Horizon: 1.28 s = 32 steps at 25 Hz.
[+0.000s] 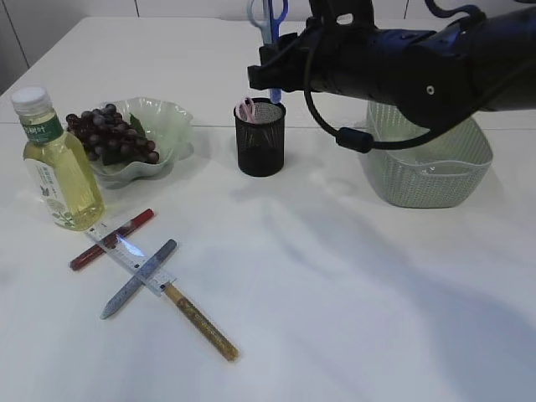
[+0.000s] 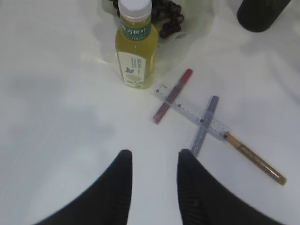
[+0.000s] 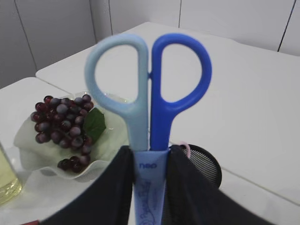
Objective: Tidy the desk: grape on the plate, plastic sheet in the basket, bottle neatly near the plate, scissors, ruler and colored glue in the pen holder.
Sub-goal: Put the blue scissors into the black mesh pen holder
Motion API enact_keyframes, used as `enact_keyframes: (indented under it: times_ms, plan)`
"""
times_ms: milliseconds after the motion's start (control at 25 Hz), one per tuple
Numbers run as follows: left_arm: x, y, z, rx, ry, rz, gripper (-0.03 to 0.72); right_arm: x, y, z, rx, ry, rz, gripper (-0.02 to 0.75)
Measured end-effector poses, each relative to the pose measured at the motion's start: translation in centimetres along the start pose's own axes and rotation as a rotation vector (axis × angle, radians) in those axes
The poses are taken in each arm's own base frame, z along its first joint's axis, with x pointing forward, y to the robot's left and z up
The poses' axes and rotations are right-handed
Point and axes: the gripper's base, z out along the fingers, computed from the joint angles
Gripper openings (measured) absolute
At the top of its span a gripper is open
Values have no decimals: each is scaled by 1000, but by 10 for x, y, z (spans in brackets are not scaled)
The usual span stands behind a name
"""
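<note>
A white desk (image 1: pixel 352 318) carries the scene, its largest item a pale green lattice basket (image 1: pixel 427 163) standing at the right, partly hidden behind the dark right arm that reaches across it toward the middle. At the left rear, a translucent wavy-edged plate (image 1: pixel 159 134) holds a bunch of dark red grapes (image 1: pixel 109 132). Just in front of the plate stands an upright bottle (image 1: pixel 57 163) of yellow liquid with a white cap and green label. A black mesh pen holder (image 1: pixel 260 138) sits between plate and basket, something pink showing at its rim.

Above the pen holder, the right gripper (image 3: pixel 151 161) is clamped on a pair of scissors (image 3: pixel 150 93), handles up, one loop light blue and the other deep blue, the lower part in a printed blue sleeve between the fingers.

On the desk in front of the bottle, a clear ruler (image 1: pixel 134 255) lies crossed with three glue pens: red (image 1: pixel 113 238), silver-grey (image 1: pixel 138 279) and gold (image 1: pixel 201 322).

The left gripper (image 2: pixel 152 164), seen only from its wrist camera, hangs above bare desk near the ruler, fingers apart and empty.
</note>
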Motion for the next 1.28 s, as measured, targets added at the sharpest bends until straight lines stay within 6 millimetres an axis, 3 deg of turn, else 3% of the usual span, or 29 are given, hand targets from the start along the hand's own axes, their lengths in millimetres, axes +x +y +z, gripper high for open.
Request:
enact_keyframes:
  times_ms: [240, 600, 960, 1280]
  plan:
    - [-6, -2, 0, 19, -68, 0, 241, 1, -7, 33, 11, -47, -2, 203]
    - [-11, -3, 6, 12, -84, 11, 239, 22, -17, 98, 24, -60, -22, 202]
    - [-15, -4, 17, 8, -74, 17, 239, 38, -36, 123, 56, -57, -36, 202]
    - [-19, -7, 35, 0, -35, 25, 239, 46, -45, 126, 70, -45, -41, 202]
